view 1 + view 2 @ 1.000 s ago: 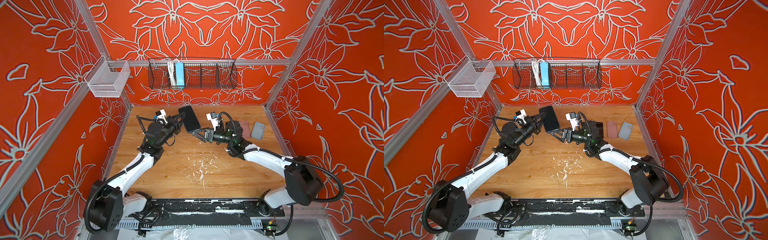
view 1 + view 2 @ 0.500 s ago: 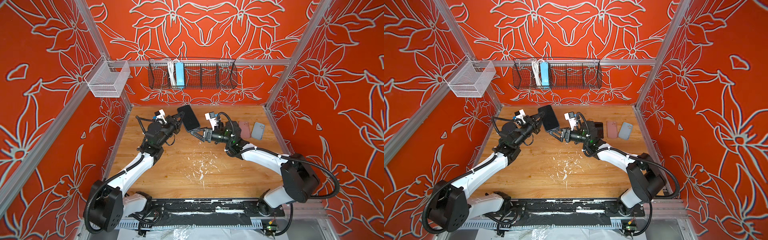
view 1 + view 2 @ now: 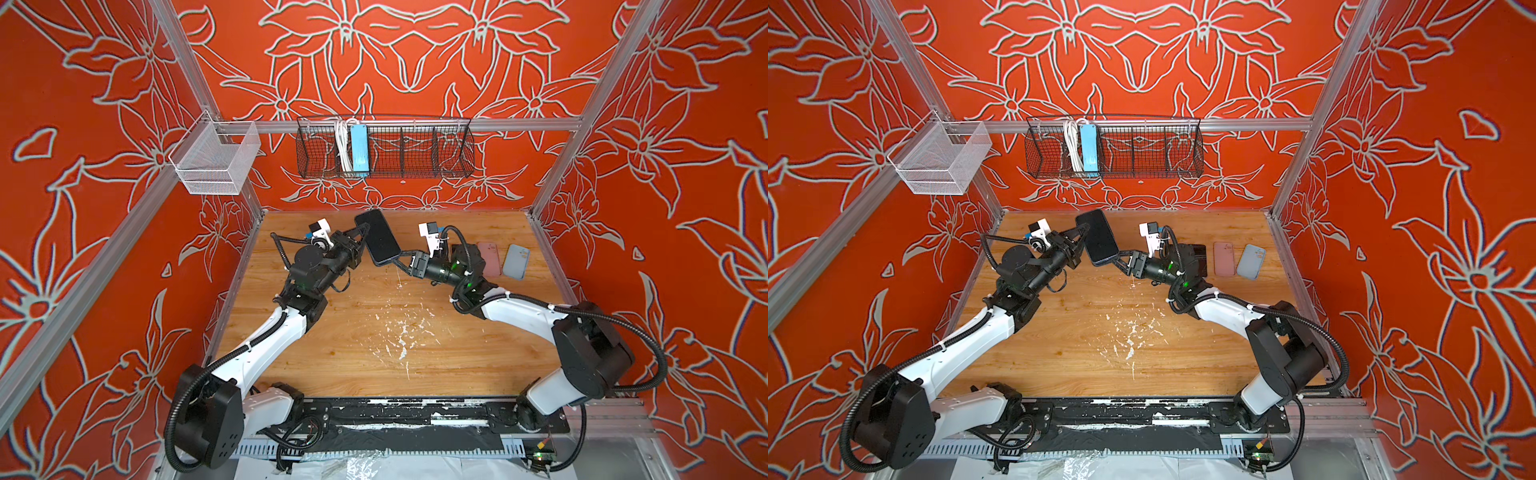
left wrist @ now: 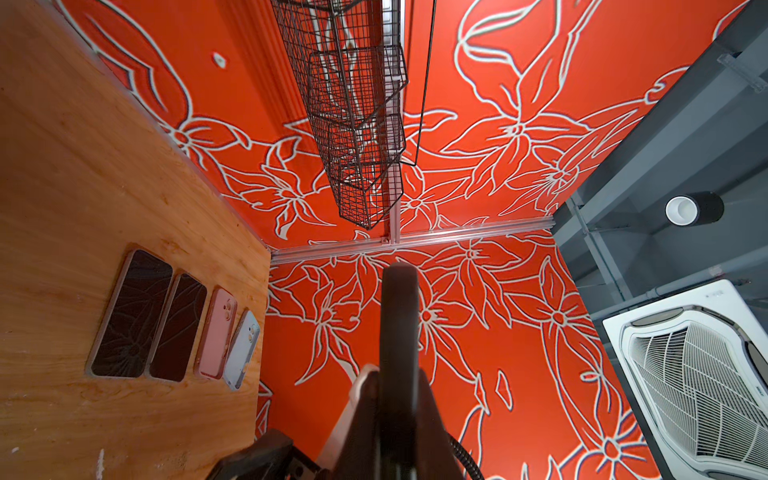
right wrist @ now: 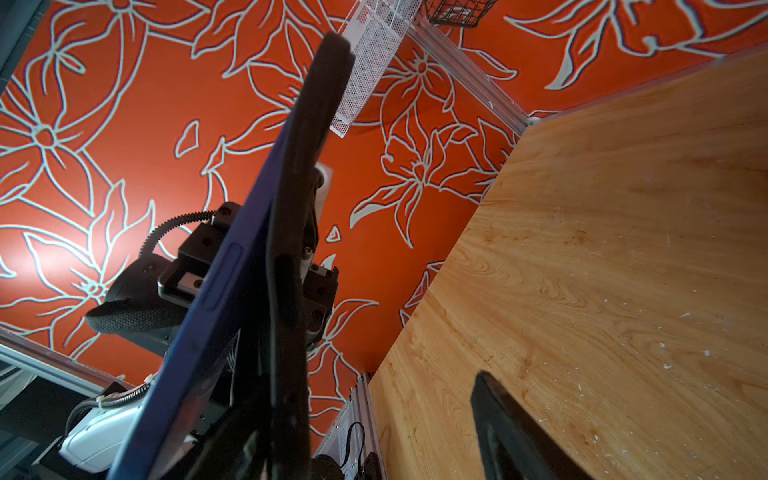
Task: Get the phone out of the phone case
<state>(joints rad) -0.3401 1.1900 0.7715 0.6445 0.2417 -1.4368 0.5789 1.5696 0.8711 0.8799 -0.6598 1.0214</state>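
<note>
The left gripper (image 3: pixel 362 239) is clamped on the edge of the phone (image 3: pixel 378 243), holding it tilted above the table (image 3: pixel 374 365) near its far edge, inside its dark blue phone case (image 5: pixel 216 291). The right gripper (image 3: pixel 398 262), jaws apart, meets its near end.

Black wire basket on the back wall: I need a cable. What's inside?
A bundled white cable and a light-blue rectangular bar stand near its left end. Anything behind the bar is covered.
</note>
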